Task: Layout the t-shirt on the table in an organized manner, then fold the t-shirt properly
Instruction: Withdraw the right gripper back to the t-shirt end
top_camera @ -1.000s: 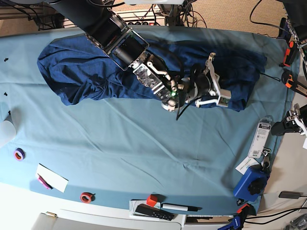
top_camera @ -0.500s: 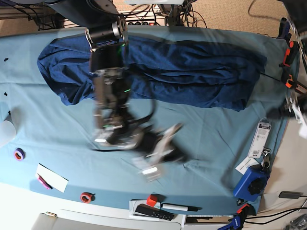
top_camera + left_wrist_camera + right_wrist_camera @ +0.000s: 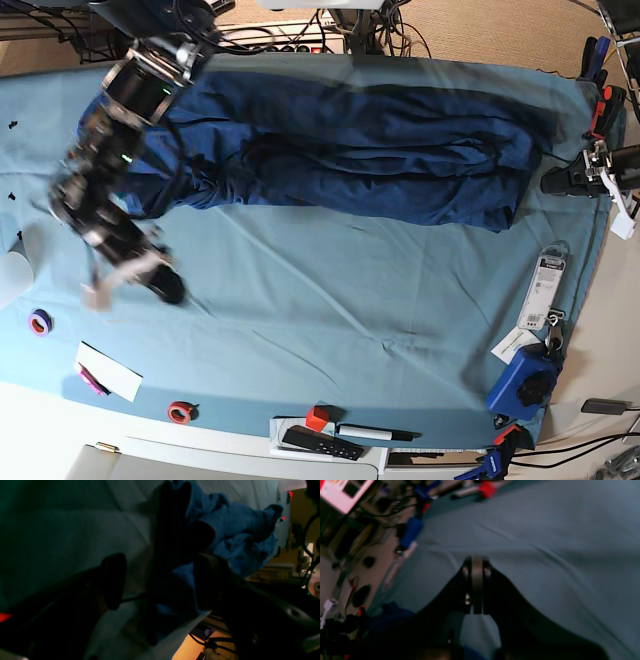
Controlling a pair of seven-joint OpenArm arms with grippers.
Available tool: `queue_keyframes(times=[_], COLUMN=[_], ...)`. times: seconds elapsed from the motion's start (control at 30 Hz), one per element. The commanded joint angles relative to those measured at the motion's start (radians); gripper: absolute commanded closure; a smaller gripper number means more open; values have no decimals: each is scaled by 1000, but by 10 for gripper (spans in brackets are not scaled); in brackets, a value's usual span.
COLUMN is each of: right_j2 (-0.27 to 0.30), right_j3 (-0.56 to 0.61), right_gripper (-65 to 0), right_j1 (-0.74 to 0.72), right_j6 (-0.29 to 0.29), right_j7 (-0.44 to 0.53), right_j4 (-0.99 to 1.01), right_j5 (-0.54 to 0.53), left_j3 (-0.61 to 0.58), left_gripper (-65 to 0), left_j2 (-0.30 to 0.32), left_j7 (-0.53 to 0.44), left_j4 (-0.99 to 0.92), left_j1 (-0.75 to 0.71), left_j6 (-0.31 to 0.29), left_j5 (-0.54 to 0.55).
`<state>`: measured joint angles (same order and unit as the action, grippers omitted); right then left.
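The navy t-shirt (image 3: 340, 150) lies stretched in a long rumpled band across the far half of the table (image 3: 330, 290). My left gripper (image 3: 562, 182) hovers at the table's right edge, just off the shirt's right end. In the left wrist view the left gripper (image 3: 162, 585) is open with its fingers (image 3: 112, 580) wide apart, and the t-shirt (image 3: 237, 530) lies past them. My right gripper (image 3: 160, 283) hangs over bare cloth at the left, below the shirt. In the right wrist view the right gripper (image 3: 475, 565) is shut on nothing above the table (image 3: 557, 542).
Along the near edge lie a purple tape roll (image 3: 40, 322), a white card (image 3: 108, 370), a red tape roll (image 3: 180, 411), a red block (image 3: 317, 417), a black remote (image 3: 320, 441) and a marker (image 3: 375, 433). A blue clamp (image 3: 522, 385) and a tag (image 3: 545, 290) sit at the right.
The right gripper has left the shirt. The right arm swung down and to the left, still shut. The left arm moved along the right edge toward the shirt and opened. The shirt stays stretched out.
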<state>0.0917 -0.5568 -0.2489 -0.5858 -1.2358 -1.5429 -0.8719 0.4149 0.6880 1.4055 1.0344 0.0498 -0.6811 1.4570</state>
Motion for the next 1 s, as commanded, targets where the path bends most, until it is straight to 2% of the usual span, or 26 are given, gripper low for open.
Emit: queue_keyframes(times=[0.0, 0.17, 0.3, 0.53, 0.73, 0.87, 0.97], right_j2=[21, 91, 142, 208, 222, 222, 222], right_j3=[-22, -134, -197, -275, -325, -328, -328], right_gripper=[0, 0, 0, 0, 0, 0, 0], right_j1=[-12, 38, 68, 114, 116, 117, 117], right_j6=[-17, -39, -39, -39, -39, -39, -39], right_j7=[8, -40, -56, -56, -60, -63, -66], right_j4=[-16, -16, -16, -16, -16, -16, -16], right_j5=[-63, -164, -190, -204, -205, -204, -204], left_j3=[-5, -145, -258, -271, -271, -271, -270], left_gripper=[-432, -431, -431, -431, -427, -359, -248], left_j2=[29, 30, 27, -3, -46, -56, -50], left_j7=[-9, -9, -9, -9, -9, -9, -9], left_j4=[19, 35, 36, 36, 36, 36, 36], left_j1=[14, 15, 21, 31, 31, 31, 32], left_j6=[3, 3, 3, 4, 4, 19, 19], left_j5=[26, 26, 26, 26, 26, 26, 26])
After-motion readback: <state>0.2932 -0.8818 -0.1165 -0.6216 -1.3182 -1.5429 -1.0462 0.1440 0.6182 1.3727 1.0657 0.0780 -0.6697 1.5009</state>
